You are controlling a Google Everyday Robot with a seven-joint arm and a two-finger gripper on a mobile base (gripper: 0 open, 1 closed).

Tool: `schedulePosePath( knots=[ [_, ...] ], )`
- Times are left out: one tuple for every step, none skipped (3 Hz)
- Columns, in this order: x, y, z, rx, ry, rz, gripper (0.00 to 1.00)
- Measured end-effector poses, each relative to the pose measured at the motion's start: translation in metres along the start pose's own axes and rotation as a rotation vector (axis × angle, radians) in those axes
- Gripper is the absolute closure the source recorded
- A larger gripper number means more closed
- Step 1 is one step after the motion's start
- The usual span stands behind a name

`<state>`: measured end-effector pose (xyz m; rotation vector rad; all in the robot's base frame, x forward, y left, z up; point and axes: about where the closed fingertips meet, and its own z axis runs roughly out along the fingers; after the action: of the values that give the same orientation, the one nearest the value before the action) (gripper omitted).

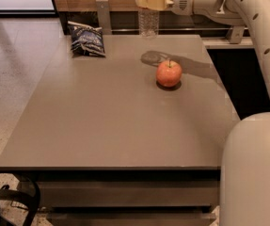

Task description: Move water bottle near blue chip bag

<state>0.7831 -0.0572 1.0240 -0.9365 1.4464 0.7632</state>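
The water bottle [148, 21] is clear ribbed plastic and hangs upright in the air above the far edge of the table; its top is cut off by the frame. My gripper [151, 1] is shut on the bottle's upper part, reaching in from the right at the top of the view. The blue chip bag [87, 39] is a dark navy crinkled bag lying at the far left of the table, well to the left of the bottle.
A red-orange apple [169, 73] stands on the grey table [101, 126] right of centre, below and in front of the bottle. My arm [261, 41] runs down the right side. A grey post [103, 16] stands behind the bag.
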Motion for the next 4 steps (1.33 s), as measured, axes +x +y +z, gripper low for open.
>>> schedulePosePath(
  knots=[
    [0.014, -0.009, 0.045, 0.023, -0.016, -0.029, 1.00],
    [0.030, -0.012, 0.077, 0.010, -0.036, -0.035, 1.00],
    [0.041, -0.011, 0.093, -0.037, -0.083, -0.001, 1.00],
    [0.043, -0.012, 0.094, -0.040, -0.088, 0.003, 1.00]
  ],
)
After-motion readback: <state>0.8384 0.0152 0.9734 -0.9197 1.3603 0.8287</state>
